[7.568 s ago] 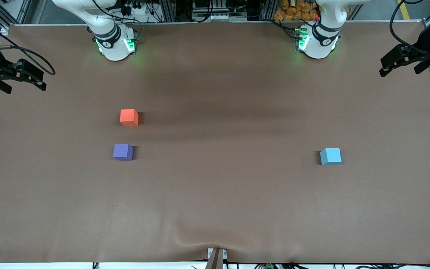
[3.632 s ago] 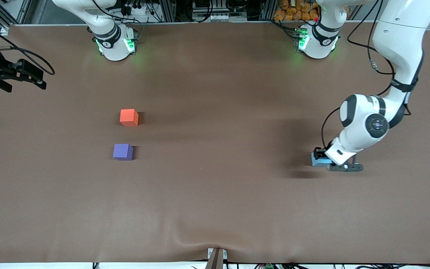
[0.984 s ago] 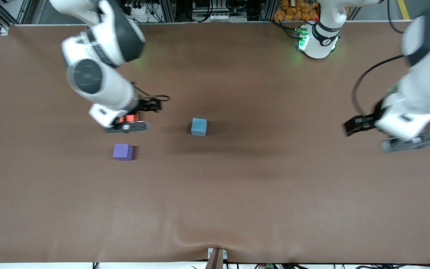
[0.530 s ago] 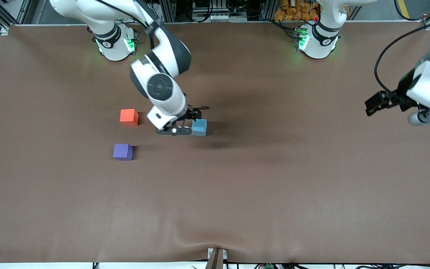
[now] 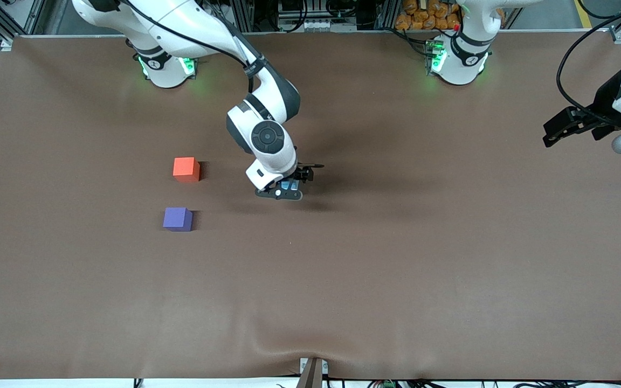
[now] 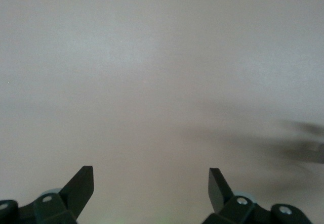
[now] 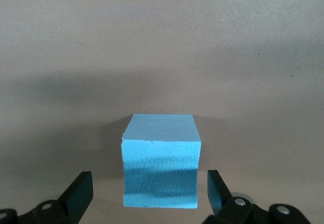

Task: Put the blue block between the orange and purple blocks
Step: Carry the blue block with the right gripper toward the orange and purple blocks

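Observation:
The sky-blue block [image 5: 289,185] stands near the table's middle, mostly covered by my right gripper [image 5: 288,187]. In the right wrist view the blue block [image 7: 161,158] sits between the open fingers of my right gripper [image 7: 149,179], with a gap on each side. The orange block [image 5: 186,168] and the purple block [image 5: 177,219] stand toward the right arm's end, the purple one nearer the front camera, with a gap between them. My left gripper [image 5: 572,129] is open and empty in the air over the left arm's end; the left wrist view shows my left gripper [image 6: 151,176] over bare cloth.
A brown cloth [image 5: 397,269] covers the whole table, with a small wrinkle at its front edge [image 5: 289,347]. The two arm bases [image 5: 167,64] stand along the edge farthest from the front camera.
The left arm carried the blue block to the middle, released it and pulled back. The right gripper moved from high over the right arm's end and now straddles the blue block.

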Available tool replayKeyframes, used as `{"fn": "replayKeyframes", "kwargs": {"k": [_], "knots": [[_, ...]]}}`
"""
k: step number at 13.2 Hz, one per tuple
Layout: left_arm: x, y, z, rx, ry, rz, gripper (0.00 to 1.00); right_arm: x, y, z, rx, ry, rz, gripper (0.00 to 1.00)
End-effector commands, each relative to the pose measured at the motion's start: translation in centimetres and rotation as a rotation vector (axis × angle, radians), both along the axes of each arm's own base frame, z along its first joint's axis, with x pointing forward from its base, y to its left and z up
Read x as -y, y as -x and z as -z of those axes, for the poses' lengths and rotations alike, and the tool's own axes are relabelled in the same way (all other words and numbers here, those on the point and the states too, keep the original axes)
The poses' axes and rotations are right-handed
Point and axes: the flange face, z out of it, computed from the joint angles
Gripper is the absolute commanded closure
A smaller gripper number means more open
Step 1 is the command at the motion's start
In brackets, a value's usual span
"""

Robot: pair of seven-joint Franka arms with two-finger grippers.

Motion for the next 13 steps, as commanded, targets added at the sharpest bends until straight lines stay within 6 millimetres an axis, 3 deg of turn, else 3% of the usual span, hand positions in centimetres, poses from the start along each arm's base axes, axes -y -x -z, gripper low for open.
{"fn": "replayKeyframes", "kwargs": {"k": [1,2,5,6,7,8,9,11,13], "knots": [[0.4,0.5,-0.2,0.01,0.005,0.018,0.0,0.4,0.2,0.0,0.014,0.022,0.006,0.0],[0.5,0.6,-0.2,0.01,0.004,0.019,0.0,0.3,0.1,0.4,0.028,0.01,0.009,0.01],[1.4,1.0,-0.2,-0.005,0.002,0.019,0.0,-0.1,0.4,1.1,0.029,0.01,0.009,0.58],[1.4,1.0,0.0,-0.01,0.001,0.019,0.0,-0.1,0.4,1.1,0.029,0.011,0.018,0.61],[1.4,0.9,0.1,-0.011,0.001,0.016,0.0,-0.2,0.5,1.2,0.027,0.012,0.021,0.58],[1.4,0.8,0.2,-0.013,0.001,0.017,0.0,-0.1,0.5,1.2,0.027,0.014,0.021,0.68],[1.4,0.8,0.2,-0.013,0.001,0.017,0.0,0.1,0.3,0.5,0.026,0.015,0.021,0.97],[1.4,0.8,0.1,-0.011,0.002,0.017,0.0,0.9,-0.6,-3.1,0.017,0.023,0.023,1.0],[1.4,0.9,0.0,-0.008,0.002,0.019,0.0,5.0,-2.2,-7.4,-0.041,0.059,0.02,1.0]]}}
